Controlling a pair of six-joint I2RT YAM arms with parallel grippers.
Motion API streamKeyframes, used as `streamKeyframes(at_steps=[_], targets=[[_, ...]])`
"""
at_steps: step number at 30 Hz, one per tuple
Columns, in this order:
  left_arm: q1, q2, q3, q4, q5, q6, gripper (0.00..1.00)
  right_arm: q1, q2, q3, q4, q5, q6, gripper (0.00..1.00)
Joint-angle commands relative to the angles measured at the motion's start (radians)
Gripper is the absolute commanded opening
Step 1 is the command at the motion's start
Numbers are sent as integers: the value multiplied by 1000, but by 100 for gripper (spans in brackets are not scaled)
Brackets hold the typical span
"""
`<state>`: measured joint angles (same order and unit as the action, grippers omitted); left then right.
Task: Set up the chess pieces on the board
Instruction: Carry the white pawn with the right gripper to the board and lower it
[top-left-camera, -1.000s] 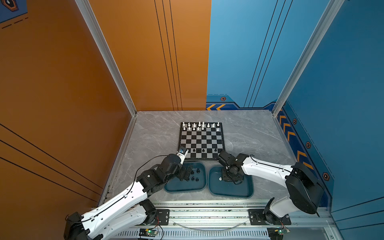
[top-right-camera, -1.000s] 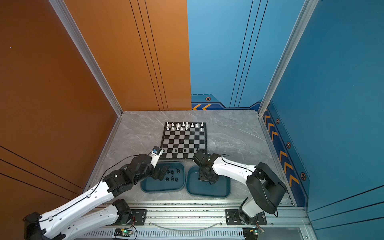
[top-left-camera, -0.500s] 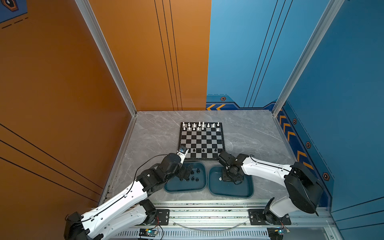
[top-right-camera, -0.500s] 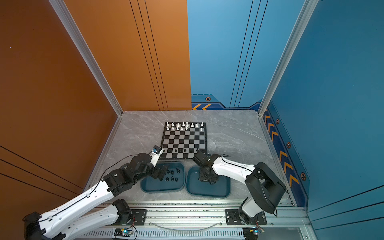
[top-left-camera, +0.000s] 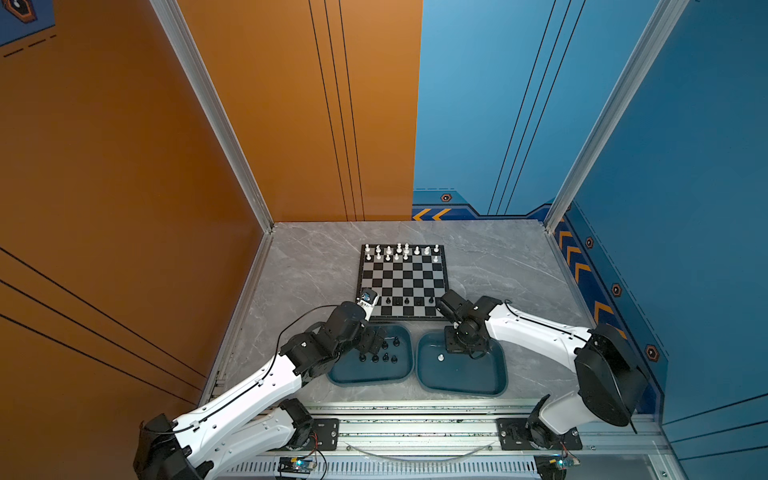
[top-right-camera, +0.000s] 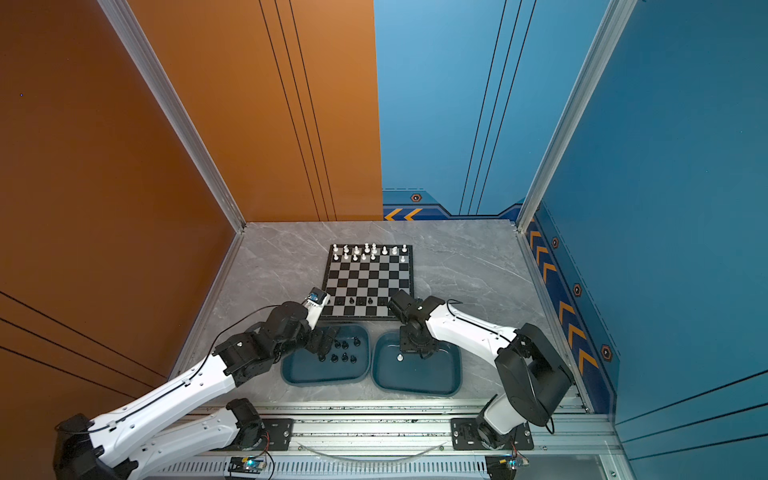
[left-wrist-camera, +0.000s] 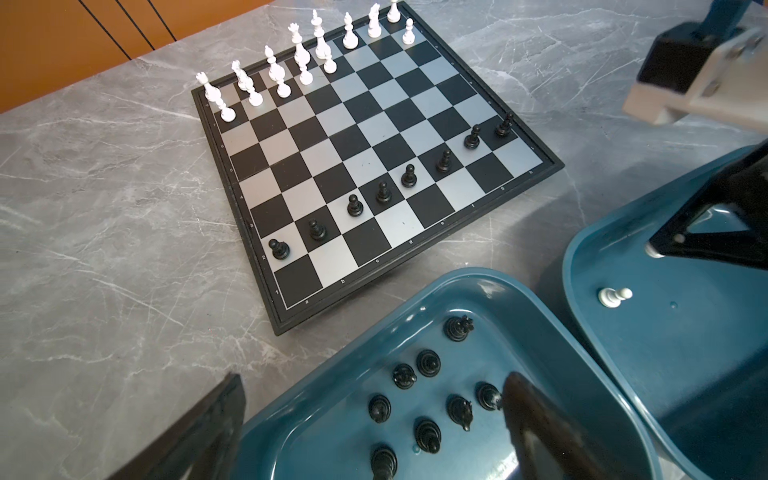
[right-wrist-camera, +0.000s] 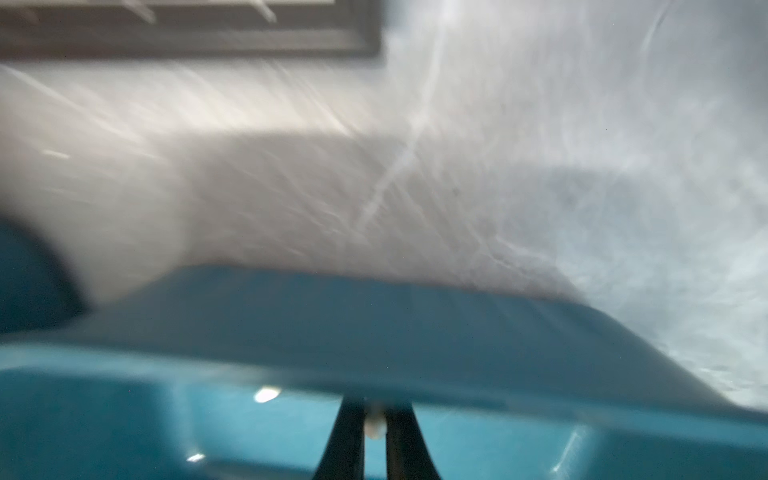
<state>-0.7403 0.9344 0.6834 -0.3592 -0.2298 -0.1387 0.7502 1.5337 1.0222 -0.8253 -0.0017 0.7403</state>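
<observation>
The board (top-left-camera: 402, 282) (left-wrist-camera: 357, 124) carries white chess pieces (top-left-camera: 398, 252) along its far rows and a row of black pawns (left-wrist-camera: 355, 205) near its front edge. My right gripper (right-wrist-camera: 375, 432) reaches down into the right teal tray (top-left-camera: 461, 384), shut on a small white piece (right-wrist-camera: 374, 428); from above its tips are hidden under the wrist (top-left-camera: 461, 338). Another white pawn (left-wrist-camera: 614, 296) (top-left-camera: 441, 356) lies on that tray's floor. Over the left teal tray (top-left-camera: 370, 379) my left gripper (left-wrist-camera: 374, 436) hangs open above several black pieces (left-wrist-camera: 428, 361).
Both trays sit side by side between the board's front edge and the metal rail (top-left-camera: 415, 419). Grey marble tabletop (top-left-camera: 307, 266) surrounds the board. Orange wall (top-left-camera: 124, 187) bounds the left, blue wall (top-left-camera: 685, 208) the right.
The right gripper's fingers have come together on the white piece in the right tray. Both arms have hardly moved, and the left gripper has stayed open.
</observation>
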Motion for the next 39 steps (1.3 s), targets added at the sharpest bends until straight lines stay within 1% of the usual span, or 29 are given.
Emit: streamKeyframes(at_steps=[1,7,8,9,15,19,22,23,29,35,37,39], targets=[[35,18,42,53,-6,30,98,-10,-27,106,-110,27,-51,8],[115,80,63,107,51,55,98,-41,29,297,-172,16,-102,8],[131,93,69,117,63,58,98,-81,49,331,-176,9,-113,9],[144,103,74,123,73,61,98,-91,69,361,-178,2,-123,9],[226,172,115,155,120,90,98,-151,256,558,-189,-6,-201,9],[278,215,145,161,149,107,98,-186,416,734,-208,-27,-247,9],[297,262,176,199,152,128,98,-206,532,897,-241,-33,-277,9],[304,280,186,203,155,130,98,-211,597,948,-252,-37,-284,9],[344,385,255,249,181,123,98,-244,810,1201,-308,-60,-307,9],[361,478,332,268,215,107,98,-280,954,1395,-341,-73,-308,9],[366,500,340,268,225,109,98,-283,985,1443,-349,-69,-310,10],[373,521,381,267,234,111,98,-285,1010,1476,-351,-69,-312,10]])
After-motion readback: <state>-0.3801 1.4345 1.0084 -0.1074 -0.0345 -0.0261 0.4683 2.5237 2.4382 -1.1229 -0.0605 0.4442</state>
